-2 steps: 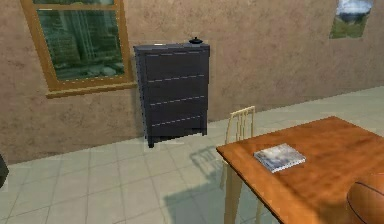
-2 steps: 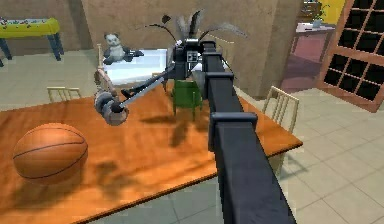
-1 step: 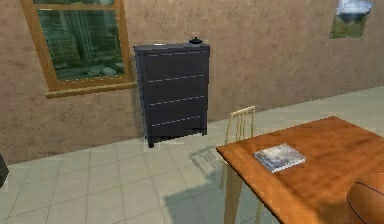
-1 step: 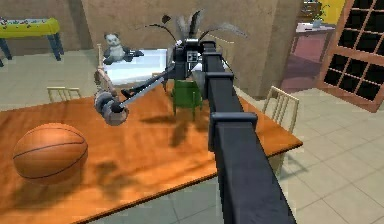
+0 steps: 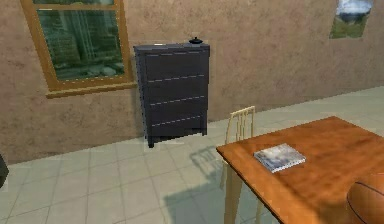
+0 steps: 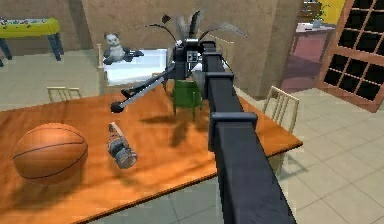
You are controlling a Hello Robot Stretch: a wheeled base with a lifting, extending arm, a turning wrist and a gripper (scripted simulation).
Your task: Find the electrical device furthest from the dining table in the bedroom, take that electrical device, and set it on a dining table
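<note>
My pincer reaches over the wooden dining table, near a green plant pot; I cannot tell whether it holds anything. A small dark object tops the dresser.

A lived-in home is shown, probably its dining area. A wooden worktop is set on a pale tiled floor, with a light slatted chair placed at its far edge and a book laid on it. Beyond the worktop, a dark chest of drawers is set against a rough brown wall, beside a wood-framed window. In the arm side view a basketball is seen on the worktop, and behind the worktop what may be a toy panda and a table-football game are made out.
</note>
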